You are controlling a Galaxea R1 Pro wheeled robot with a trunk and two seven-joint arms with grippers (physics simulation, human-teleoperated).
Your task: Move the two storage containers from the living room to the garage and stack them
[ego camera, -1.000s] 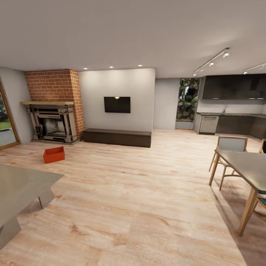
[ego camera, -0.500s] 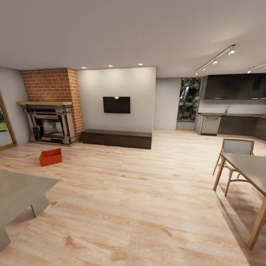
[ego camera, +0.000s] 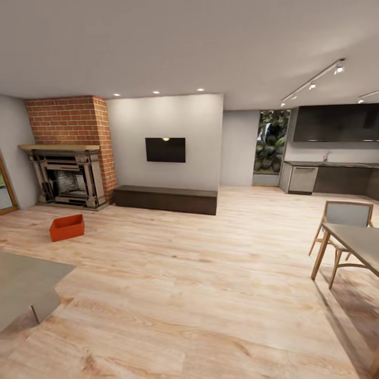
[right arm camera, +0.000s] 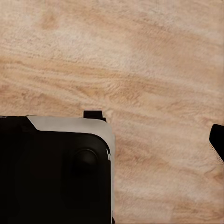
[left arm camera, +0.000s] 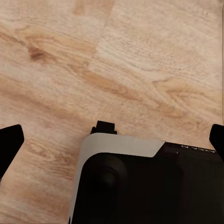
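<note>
One orange-red storage container (ego camera: 67, 227) sits on the light wood planks of the living room, far off to the left in front of the brick fireplace (ego camera: 66, 158). In the left wrist view my left gripper (left arm camera: 112, 140) is open, its black fingertips (left arm camera: 9, 144) wide apart above the planks and the robot's dark base. In the right wrist view my right gripper (right arm camera: 112, 140) is open too, with one fingertip (right arm camera: 217, 142) showing at the picture's edge and nothing held. The garage is out of view.
A grey table (ego camera: 26, 279) juts in at the near left. A dining table (ego camera: 358, 239) and a chair (ego camera: 345, 216) stand at the right. A long low dark cabinet (ego camera: 166, 199) lies under the wall TV (ego camera: 165, 149). Kitchen counters (ego camera: 337, 179) line the back right.
The whole picture has shifted as the camera moves forward: the container and grey table slide left, the dining table and chair slide right. Nothing in the room has moved.
</note>
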